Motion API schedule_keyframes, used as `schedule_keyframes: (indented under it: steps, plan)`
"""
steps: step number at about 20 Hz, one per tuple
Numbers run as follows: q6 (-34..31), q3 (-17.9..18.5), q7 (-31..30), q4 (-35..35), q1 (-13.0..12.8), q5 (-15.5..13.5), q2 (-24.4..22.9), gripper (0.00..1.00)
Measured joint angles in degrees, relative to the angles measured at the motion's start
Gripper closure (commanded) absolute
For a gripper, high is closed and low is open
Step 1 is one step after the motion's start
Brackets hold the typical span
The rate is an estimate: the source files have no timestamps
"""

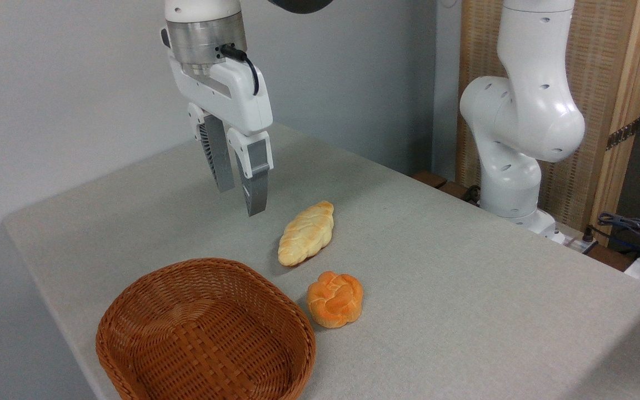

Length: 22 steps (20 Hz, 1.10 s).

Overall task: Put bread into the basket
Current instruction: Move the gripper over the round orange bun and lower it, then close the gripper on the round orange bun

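Hanging above the grey table [464, 289], our gripper [240, 199] has its fingers fully parted, holding nothing. We see the bun [335, 299] just right of the basket [131, 311], loaf [305, 232] behind; plain wall [64, 94] beyond.

One knotted bun [335, 299], one braided loaf [305, 233], one wicker basket [131, 311], one arm [520, 111].

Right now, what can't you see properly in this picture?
- The basket: its near rim and part of its floor are cut off by the bottom edge.
- The arm above the end effector: cut off by the top edge.
- The underside of the orange bun and of the pale braided loaf: hidden against the table.
- The cables at far right: small and cut off by the right edge.
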Motion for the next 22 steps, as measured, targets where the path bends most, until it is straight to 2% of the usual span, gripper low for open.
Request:
schedule_keyframes:
  steps: [6, 11, 17, 22]
  plan:
    - [0.0, 0.3, 0.4, -2.1, 0.1, 0.0, 0.3, 0.00]
    - [0.0, 0.6, 3.2, -6.2, 0.2, 0.1, 0.4, 0.00]
    - [0.0, 7.1, 11.8, -10.1, 0.6, 0.1, 0.4, 0.00]
    - [0.5, 10.4, 15.5, -13.5, 0.8, 3.2, 0.4, 0.00]
